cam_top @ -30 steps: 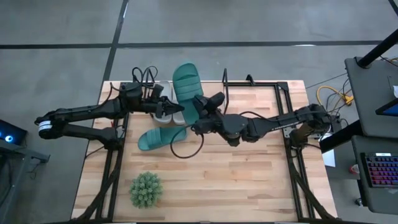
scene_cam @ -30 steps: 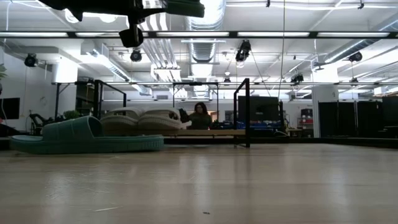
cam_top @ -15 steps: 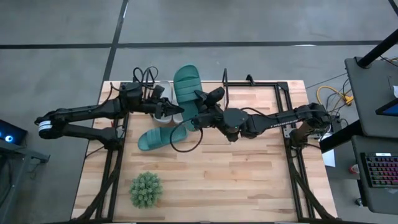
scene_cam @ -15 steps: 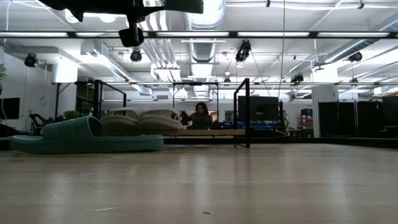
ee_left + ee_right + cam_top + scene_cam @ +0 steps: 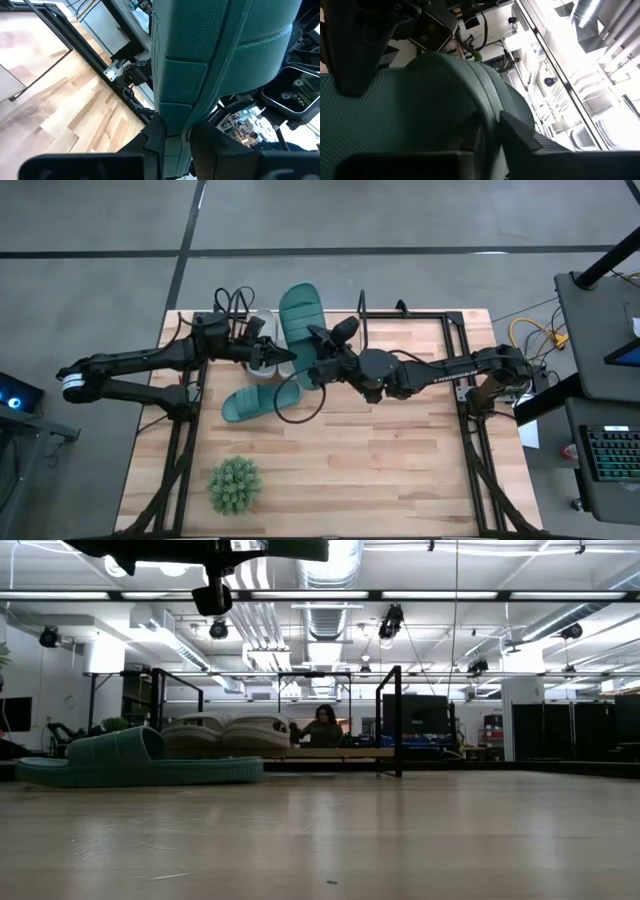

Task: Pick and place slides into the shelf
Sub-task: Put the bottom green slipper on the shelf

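Above shelf (image 5: 405,314), both grippers, left gripper (image 5: 283,358), right gripper (image 5: 318,366), clamping raised teal slide (image 5: 301,320)

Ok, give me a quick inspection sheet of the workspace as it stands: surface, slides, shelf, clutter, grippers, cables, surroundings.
Surface: wood table, mostly bare.
Slides: one teal slide held up by both grippers; second teal slide flat on the table; two grey slides on the shelf.
Shelf: black wire rack at the far edge.
Clutter: spiky green plant.
Grippers: left gripper and right gripper both shut on the raised slide.
Cables: black cable loop hanging from the right arm.
Surroundings: a person seated behind the table.
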